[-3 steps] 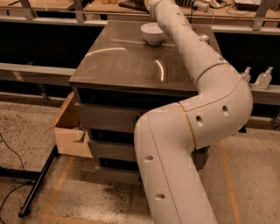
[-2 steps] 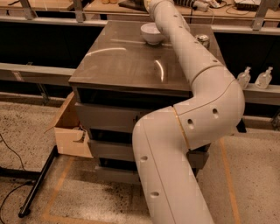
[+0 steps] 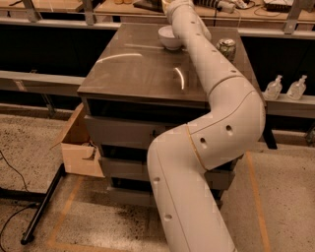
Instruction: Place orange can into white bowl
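Nearest, the smooth white arm [image 3: 197, 197] rises as a thick rounded tube from the bottom edge over a speckled floor [image 3: 285, 206] marked with orange tape lines [image 3: 66, 209]. To the left a black metal stand leg [image 3: 42, 206] slants across the floor, and an open brown cardboard box [image 3: 78, 147] sits against a grey cabinet [image 3: 118, 133] with stacked drawer fronts. The arm bends sharply at a bulbous elbow [image 3: 236, 108] beside the cabinet's right front corner. From there it runs as a long straight segment up and to the left, low over the dark, glossy tabletop [image 3: 133, 69], which shows curved streaks of reflected light. On a ledge to the right stand two clear pump bottles [image 3: 285, 88]. A green and silver can [image 3: 226, 48], a shiny metal cylinder, stands upright near the tabletop's far right edge, its long axis vertical and its silver top facing up, just right of the arm and apart from the bowl. The white bowl [image 3: 168, 37], round and plain, rests open side up at the far middle of the tabletop, its right side hidden behind the arm. The gripper [image 3: 166, 4] is at the arm's tip, just past the bowl at the top edge of the view and largely cut off; whether it is apart or together I cannot tell
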`<state>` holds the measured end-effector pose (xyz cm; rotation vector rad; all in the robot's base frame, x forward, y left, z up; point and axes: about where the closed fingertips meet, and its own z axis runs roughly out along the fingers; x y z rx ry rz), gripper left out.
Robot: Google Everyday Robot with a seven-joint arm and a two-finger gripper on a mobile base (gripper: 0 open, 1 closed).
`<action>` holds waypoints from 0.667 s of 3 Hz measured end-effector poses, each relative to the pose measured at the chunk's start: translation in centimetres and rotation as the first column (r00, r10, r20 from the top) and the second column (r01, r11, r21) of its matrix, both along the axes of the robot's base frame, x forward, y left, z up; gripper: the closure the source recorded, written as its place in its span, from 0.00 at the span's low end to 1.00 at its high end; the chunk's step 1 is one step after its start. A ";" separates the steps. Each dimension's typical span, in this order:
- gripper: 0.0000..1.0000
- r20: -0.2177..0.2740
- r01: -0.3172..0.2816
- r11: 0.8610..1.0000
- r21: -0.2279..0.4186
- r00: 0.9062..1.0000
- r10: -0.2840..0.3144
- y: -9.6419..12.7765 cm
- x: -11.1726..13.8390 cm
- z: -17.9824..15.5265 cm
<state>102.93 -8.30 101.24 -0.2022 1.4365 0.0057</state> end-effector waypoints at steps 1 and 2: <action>1.00 -0.008 0.006 1.000 0.011 1.000 -0.006 -0.1 0.4 -0.9; 1.00 -0.012 0.017 1.000 0.019 1.000 -0.017 -0.6 0.8 -2.1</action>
